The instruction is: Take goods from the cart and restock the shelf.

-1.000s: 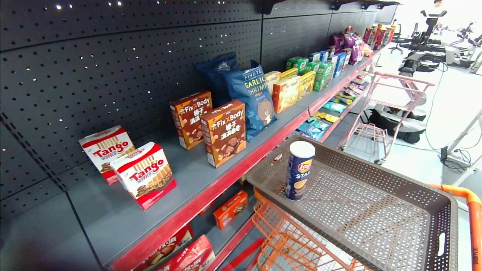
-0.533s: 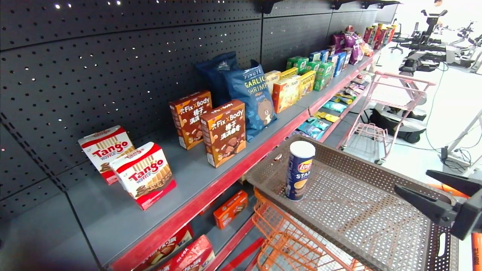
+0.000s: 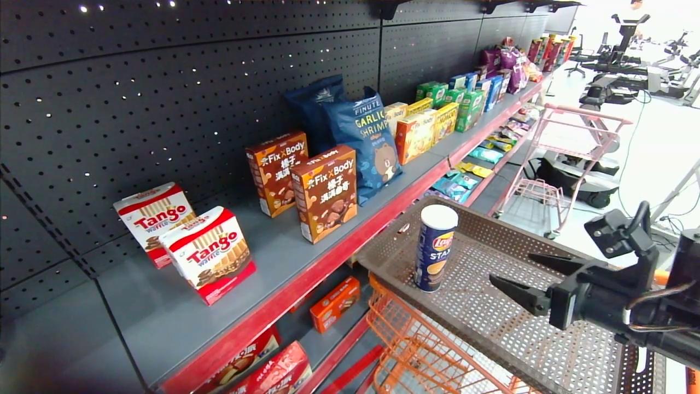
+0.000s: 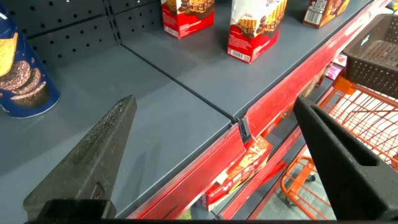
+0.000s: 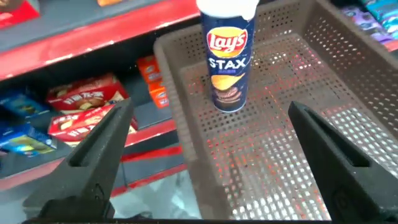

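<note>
Since the chip can (image 3: 435,247) is standing upright on its own near the left corner of the brown basket (image 3: 552,334) on top of the orange cart (image 3: 421,350), just right of centre in the head view, it looks like an easy grab. The right gripper (image 3: 511,268) sits at the lower right with its jaws spread wide and empty. It's pointed at the can but not touching it, with a clear gap between them. The left gripper (image 4: 211,146) is wide open too, holding nothing, over a bare stretch of the grey shelf (image 3: 262,257).

My guess on handling: it's a light cardboard tube, stiff enough, but it'll dent if squeezed hard. The glossy wrap is probably kinda slippery, and it's tall enough to tip if bumped. I'd pinch it around the middle of the body, below the white lid, with gentle pressure.
</note>
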